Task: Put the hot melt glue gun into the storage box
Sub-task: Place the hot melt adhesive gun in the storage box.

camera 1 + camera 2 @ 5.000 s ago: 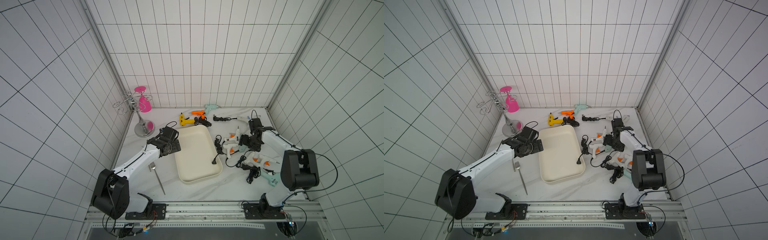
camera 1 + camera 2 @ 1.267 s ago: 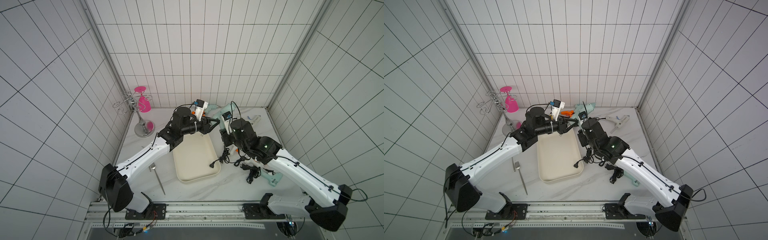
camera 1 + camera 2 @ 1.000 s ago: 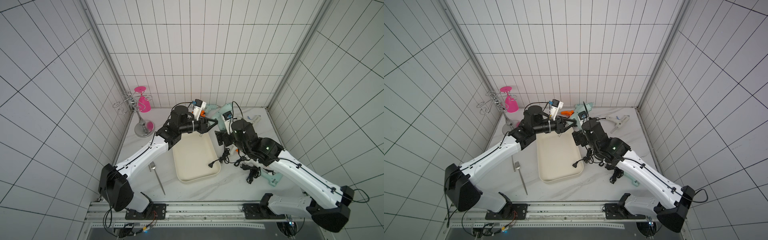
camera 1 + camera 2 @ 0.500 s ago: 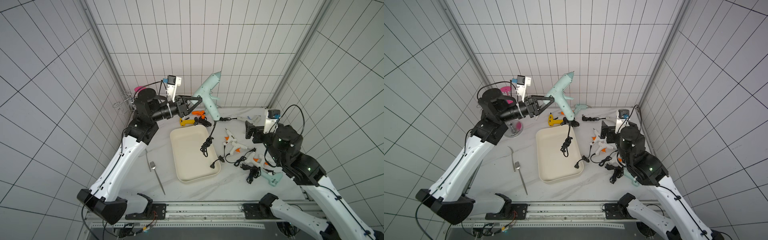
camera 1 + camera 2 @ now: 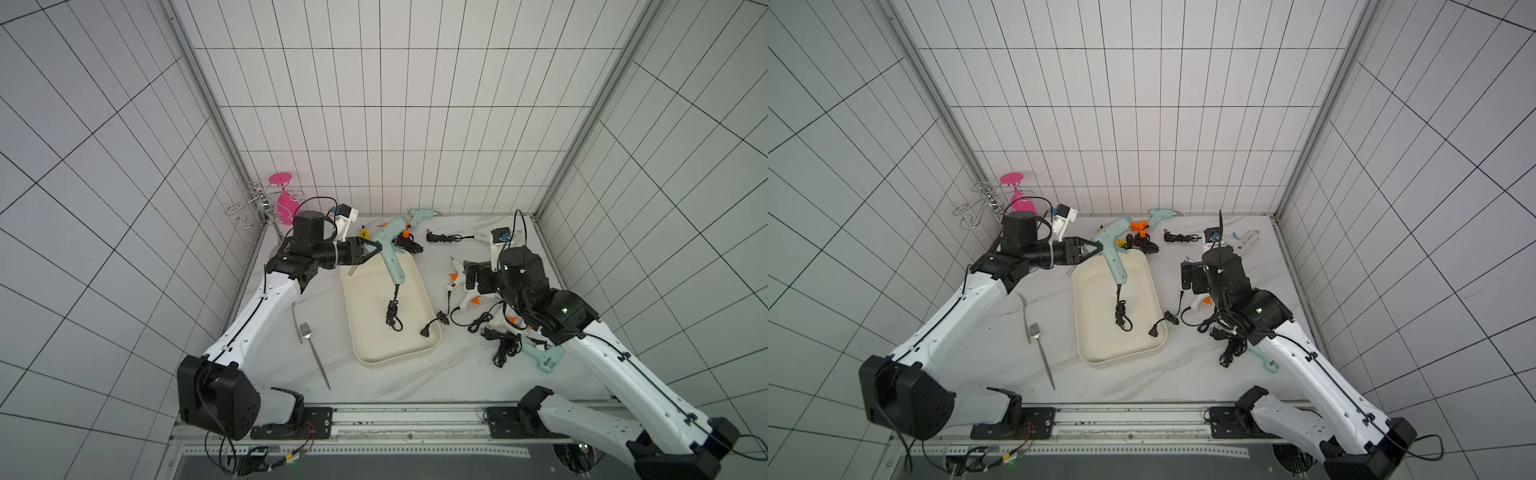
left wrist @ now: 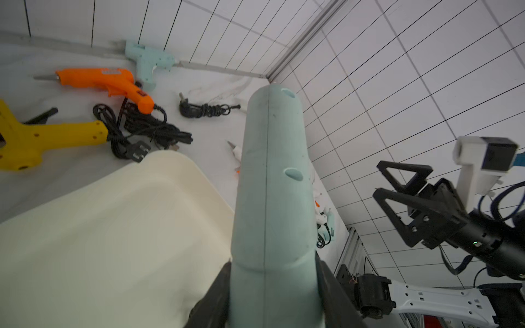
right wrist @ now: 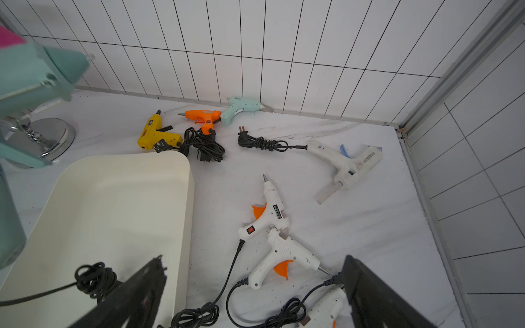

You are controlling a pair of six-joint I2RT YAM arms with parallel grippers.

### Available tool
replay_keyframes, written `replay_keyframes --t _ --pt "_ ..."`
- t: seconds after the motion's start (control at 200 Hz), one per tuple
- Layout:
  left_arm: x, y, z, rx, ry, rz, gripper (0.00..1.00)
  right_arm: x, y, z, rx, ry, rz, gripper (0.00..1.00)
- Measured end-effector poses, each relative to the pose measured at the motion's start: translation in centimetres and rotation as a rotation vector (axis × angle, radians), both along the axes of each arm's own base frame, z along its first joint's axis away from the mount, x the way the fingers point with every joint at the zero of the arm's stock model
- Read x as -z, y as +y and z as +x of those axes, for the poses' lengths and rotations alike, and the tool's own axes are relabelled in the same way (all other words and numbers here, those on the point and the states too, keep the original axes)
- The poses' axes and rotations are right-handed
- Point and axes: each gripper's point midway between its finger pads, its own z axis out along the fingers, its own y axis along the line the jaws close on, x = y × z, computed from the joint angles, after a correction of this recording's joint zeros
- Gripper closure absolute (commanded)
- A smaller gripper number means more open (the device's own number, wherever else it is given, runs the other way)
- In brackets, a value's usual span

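This is looking like a robotics lab test cell: white grid-lined tile panels (image 5: 374, 124) are closing in on three sides of the left gripper (image 5: 379, 249), silver aluminium corner posts (image 5: 582, 124) are framing them, a marble-patterned white tabletop (image 5: 395, 382) is lying beneath it, and a metal base rail (image 5: 407, 422) is carrying two white-and-black robot arms (image 5: 216, 399), well apart from it.

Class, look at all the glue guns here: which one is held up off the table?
The large mint-green glue gun, clamped in the left gripper over the storage box. The other guns lie on the tabletop.
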Motion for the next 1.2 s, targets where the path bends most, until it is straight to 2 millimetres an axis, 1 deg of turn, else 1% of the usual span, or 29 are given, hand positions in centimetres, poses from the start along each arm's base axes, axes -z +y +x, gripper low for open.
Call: replay_keyframes --t 0.07,0.225,0.32,0.385,0.455,0.54,0.59,0.63,0.684,0.819,0.889,1.024,1.199 --pt "2.2 0.2 -0.1 0.005 0.035 0.039 0.94 0.7 -0.1 0.0 0.002 0.016 0.000 0.00" --pt "5.0 0.4 -0.2 0.016 0.063 0.089 0.94 2.3 -0.1 0.0 0.002 0.061 0.006 0.00" --pt "6.9 0.5 0.0 0.023 0.095 0.111 0.94 3.2 0.3 0.2 -0.006 0.091 0.008 0.00" --pt "9.1 0.5 0.2 0.023 0.137 0.133 0.95 3.8 0.6 0.4 -0.011 0.111 0.004 0.00" --pt "11.9 0.6 0.5 0.019 0.202 0.163 0.96 4.6 1.0 0.6 -0.020 0.137 -0.002 0.00" --pt "15.2 0.9 1.0 0.004 0.281 0.207 0.96 5.6 1.4 0.8 -0.028 0.167 -0.010 0.00" --pt "16.6 1.2 1.0 -0.008 0.316 0.232 0.95 6.1 1.7 0.9 -0.033 0.182 -0.015 0.00" --pt "17.4 1.4 1.0 -0.016 0.335 0.249 0.95 6.3 1.8 0.9 -0.037 0.191 -0.019 0.00" --pt "17.9 1.6 1.1 -0.026 0.346 0.265 0.95 6.5 1.8 0.9 -0.038 0.198 -0.023 0.00" --pt "18.1 1.8 1.3 -0.037 0.342 0.276 0.93 6.9 1.6 1.2 -0.028 0.207 -0.026 0.00" --pt "18.4 1.9 1.4 -0.043 0.345 0.284 0.93 7.4 1.7 1.4 -0.025 0.223 -0.029 0.00" --pt "19.7 2.2 1.4 -0.056 0.372 0.313 0.92 8.4 1.8 1.5 -0.020 0.258 -0.034 0.00" --pt "19.9 1.8 2.4 -0.048 0.374 0.306 0.90 8.2 1.8 1.5 -0.012 0.254 -0.014 0.00"
